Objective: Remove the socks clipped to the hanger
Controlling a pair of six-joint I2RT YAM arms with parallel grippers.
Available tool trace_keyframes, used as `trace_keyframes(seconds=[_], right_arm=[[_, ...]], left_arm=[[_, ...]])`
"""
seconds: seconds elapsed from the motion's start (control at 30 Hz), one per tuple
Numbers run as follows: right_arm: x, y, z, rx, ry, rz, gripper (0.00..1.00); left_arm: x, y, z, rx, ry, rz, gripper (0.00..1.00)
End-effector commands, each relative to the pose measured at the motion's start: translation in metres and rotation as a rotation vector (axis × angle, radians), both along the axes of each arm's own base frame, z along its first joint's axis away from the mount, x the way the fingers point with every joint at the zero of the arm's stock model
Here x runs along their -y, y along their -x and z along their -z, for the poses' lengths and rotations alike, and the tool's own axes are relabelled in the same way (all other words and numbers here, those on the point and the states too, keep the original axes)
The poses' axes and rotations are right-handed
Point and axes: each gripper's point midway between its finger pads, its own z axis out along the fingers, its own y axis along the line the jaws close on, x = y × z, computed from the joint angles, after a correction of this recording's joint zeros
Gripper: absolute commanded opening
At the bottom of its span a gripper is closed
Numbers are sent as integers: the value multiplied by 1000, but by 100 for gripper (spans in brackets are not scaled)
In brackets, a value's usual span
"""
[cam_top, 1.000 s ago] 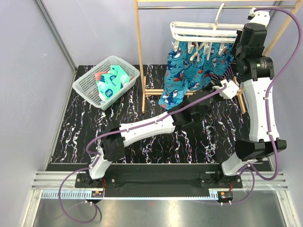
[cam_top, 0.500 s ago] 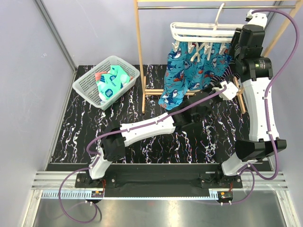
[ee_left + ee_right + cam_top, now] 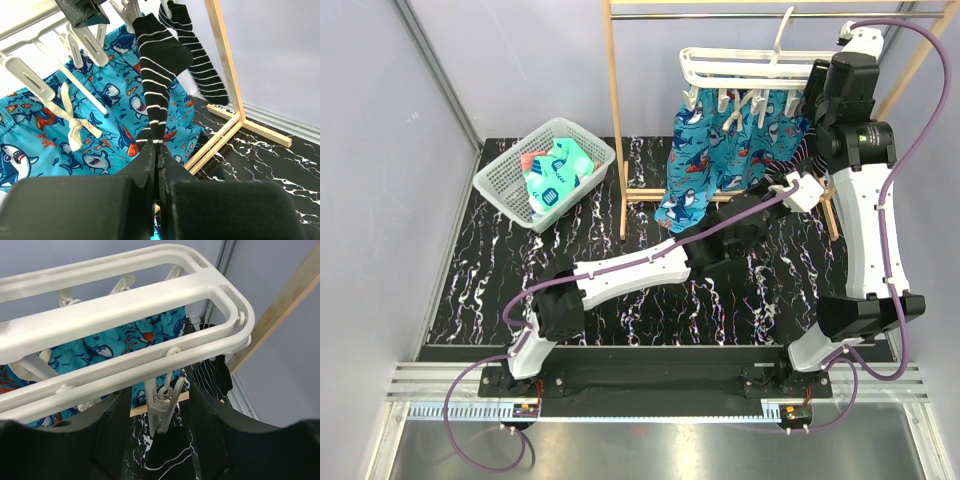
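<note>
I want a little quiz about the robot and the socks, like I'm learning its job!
1. True or false: socks lie in the basket.
2. Fill in: the left tool pinches the ____ sock.
3. At the clip, the right tool is: A) open, a finger on each side; B) shut.
Key: 1 false; 2 striped, the striped sock hanging from the frame; 3 A.
</note>
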Motion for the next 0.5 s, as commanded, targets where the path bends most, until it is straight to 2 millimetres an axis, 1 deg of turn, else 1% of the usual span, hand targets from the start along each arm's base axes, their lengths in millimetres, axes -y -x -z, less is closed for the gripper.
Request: trace_keyframes(seconds=[0.0, 0.1, 0.17, 0.33, 0.4, 0.47], right_arm=[[-2, 0, -32, 92, 7, -2, 55], [-1, -1, -32, 99, 6, 6, 50], [-2, -3, -33, 105, 5, 3, 49], [-2, -5, -31, 89, 0, 4, 55], [-2, -7, -27, 85, -4, 7, 55], [-1, -7, -26, 89, -6, 17, 53]], left_arm=[[-14, 8, -48, 42, 121, -9, 0], [-14, 9, -49, 44, 121, -8, 0], [-14, 9, -48, 43, 122, -7, 0], [-13, 10, -49, 44, 124, -6, 0], [-13, 10, -50, 45, 128, -4, 0], [-14, 10, -50, 45, 128, -6, 0]])
